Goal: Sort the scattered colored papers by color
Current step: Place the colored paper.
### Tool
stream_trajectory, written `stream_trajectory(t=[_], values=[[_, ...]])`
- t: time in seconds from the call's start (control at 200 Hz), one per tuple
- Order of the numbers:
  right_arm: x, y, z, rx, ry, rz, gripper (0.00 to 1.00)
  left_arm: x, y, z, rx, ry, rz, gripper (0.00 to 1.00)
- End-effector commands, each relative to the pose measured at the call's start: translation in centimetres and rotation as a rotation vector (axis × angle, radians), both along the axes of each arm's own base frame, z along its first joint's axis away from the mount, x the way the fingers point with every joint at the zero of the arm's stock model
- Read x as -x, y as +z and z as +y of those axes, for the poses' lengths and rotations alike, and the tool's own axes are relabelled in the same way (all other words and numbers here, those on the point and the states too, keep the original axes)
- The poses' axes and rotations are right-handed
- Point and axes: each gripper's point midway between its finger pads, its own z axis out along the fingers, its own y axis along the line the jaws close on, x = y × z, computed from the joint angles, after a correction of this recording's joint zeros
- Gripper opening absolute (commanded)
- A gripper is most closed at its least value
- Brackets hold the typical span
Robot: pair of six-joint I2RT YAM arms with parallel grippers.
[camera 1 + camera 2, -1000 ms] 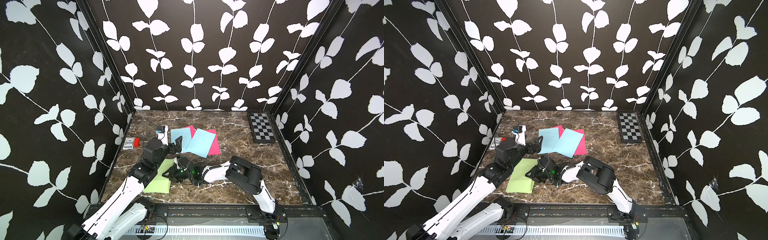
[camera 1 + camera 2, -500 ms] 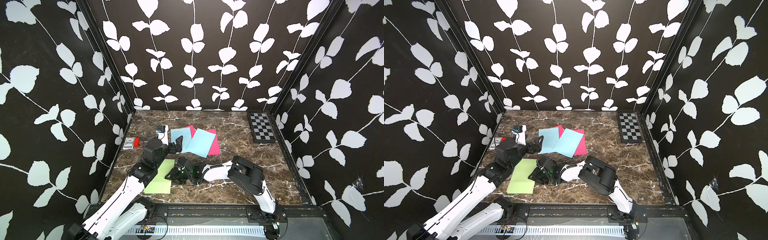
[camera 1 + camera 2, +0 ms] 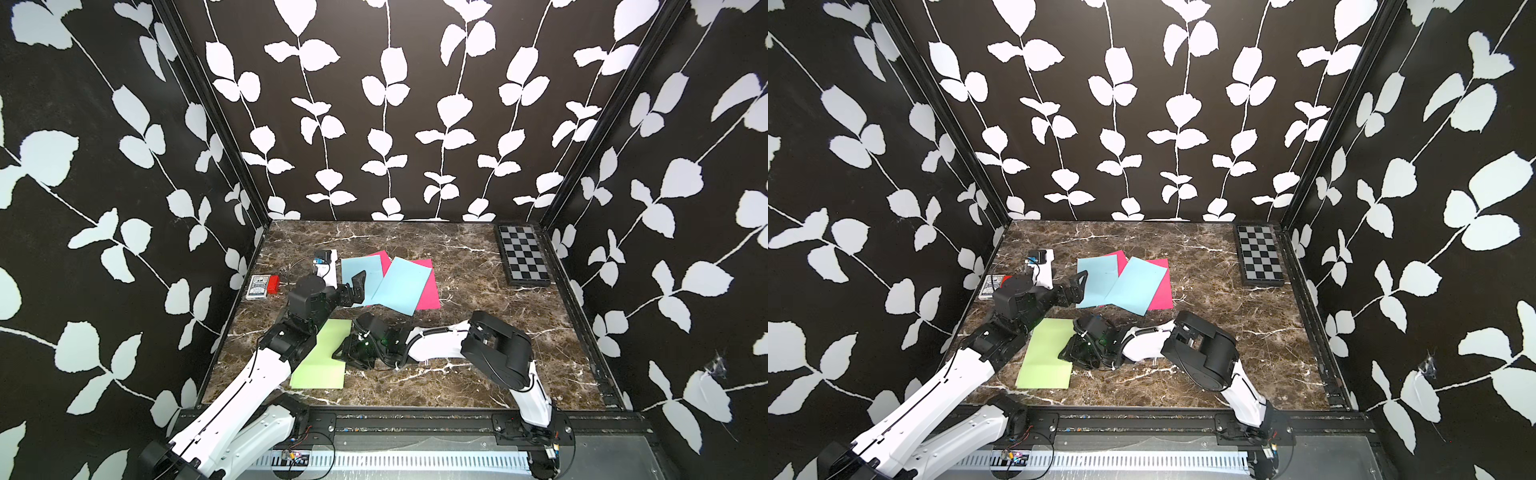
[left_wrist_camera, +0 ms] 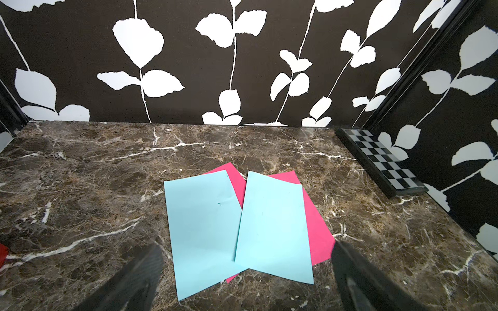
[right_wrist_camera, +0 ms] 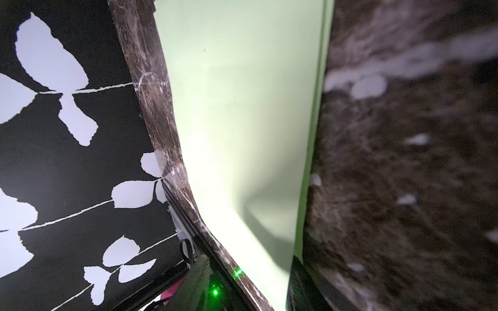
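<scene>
Right tool (image 3: 338,354) low over the surface (image 3: 457,249), jaws partly apart at the green paper (image 3: 318,368) edge, nothing clamped. Green sits front-left. Left tool (image 4: 246,249) wide open, empty, hovering just short of two overlapping blue papers (image 4: 199,215) lying over pink paper (image 4: 318,231), mid-surface. Checkerboard (image 3: 523,262) sits at the back-right corner.

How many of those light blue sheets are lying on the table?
2. One light blue sheet lies nearer the left gripper; the second sheet overlaps its edge, both atop pink paper. Others could hide underneath.
</scene>
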Motion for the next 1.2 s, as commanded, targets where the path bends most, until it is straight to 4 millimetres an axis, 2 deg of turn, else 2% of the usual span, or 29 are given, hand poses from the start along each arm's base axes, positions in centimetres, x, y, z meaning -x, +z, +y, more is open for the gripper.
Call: stream_trajectory(t=[0.0, 0.165, 0.325, 0.41, 0.525, 0.7, 0.755, 0.775, 0.84, 0.85, 0.97, 1.015, 1.04, 1.19], values=[[-1.1, 3.5, -0.1, -0.037, -0.044, -0.029, 0.46, -0.2, 0.5, 0.2, 0.016, 0.004, -0.022, 0.99], [-1.6, 3.8, -1.7, -0.007, -0.062, -0.06, 0.47, -0.4, 0.2, 0.3, 0.012, 0.012, -0.015, 0.99], [-2.2, 2.9, -4.8, 0.065, -0.087, -0.089, 0.47, -0.7, 0.0, 0.5, 0.006, 0.022, -0.006, 0.99], [-3.0, 3.4, -6.8, 0.119, -0.086, -0.147, 0.47, -1.2, -0.1, 0.6, 0.002, 0.032, 0.004, 0.99], [-5.4, 5.4, -9.8, 0.193, -0.093, -0.268, 0.48, -2.3, -0.3, 0.5, -0.015, 0.049, 0.031, 0.99], [-10.0, 10.9, -14.9, 0.306, -0.137, -0.491, 0.49, -5.1, -1.3, -1.2, -0.053, 0.023, 0.106, 0.95], [-11.4, 11.6, -16.4, 0.341, -0.153, -0.532, 0.52, -6.4, -2.2, -2.1, -0.07, 0.006, 0.151, 0.92], [-11.8, 13.2, -17.1, 0.328, -0.169, -0.56, 0.52, -6.9, -2.5, -2.5, -0.076, -0.002, 0.168, 0.91], [-13.3, 14.6, -18.9, 0.353, -0.186, -0.616, 0.52, -8.6, -3.5, -3.8, -0.086, -0.031, 0.224, 0.83], [-13.5, 14.8, -19.1, 0.357, -0.186, -0.624, 0.53, -8.9, -4.1, -4.0, -0.092, -0.037, 0.242, 0.82], [-15.3, 16.1, -21.6, 0.426, -0.17, -0.704, 0.59, -12.1, -6.6, -6.6, -0.096, -0.088, 0.333, 0.77], [-15.8, 16.0, -22.3, 0.455, -0.152, -0.728, 0.61, -13.1, -7.4, -7.6, -0.093, -0.105, 0.362, 0.77], [-16.1, 15.9, -22.6, 0.469, -0.145, -0.735, 0.61, -13.8, -8.5, -8.2, -0.095, -0.117, 0.391, 0.76], [-17.5, 13.6, -24.8, 0.486, -0.166, -0.686, 0.63, -16.7, -12.9, -11.5, -0.065, -0.192, 0.522, 0.73]])
